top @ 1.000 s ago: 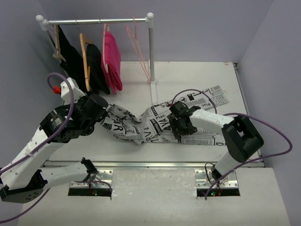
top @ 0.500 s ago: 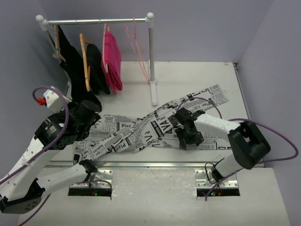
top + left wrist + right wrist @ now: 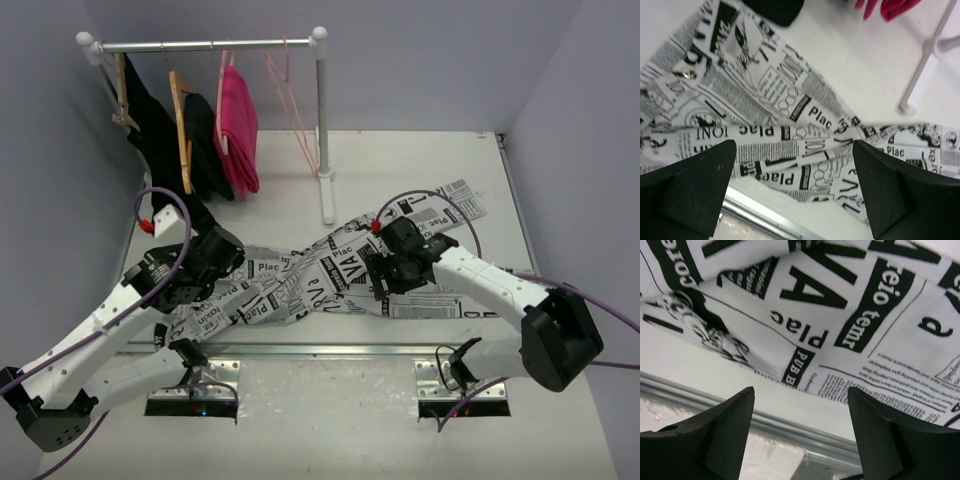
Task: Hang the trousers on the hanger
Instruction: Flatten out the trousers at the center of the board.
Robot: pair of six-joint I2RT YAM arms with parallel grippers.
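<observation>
Trousers (image 3: 300,285) lie spread out and rumpled on the table (image 3: 400,160), just on the near side of the rack post (image 3: 322,120), running out to both sides of it. Hanger (image 3: 295,100) hangs bare on the rail right beside the post's top, on its left. Left gripper (image 3: 792,150): jaws wide, nothing between them, well above the cloth left of the post, near a metal button (image 3: 688,73). Right gripper (image 3: 800,392): jaws apart, empty, over the cloth right of the post.
</observation>
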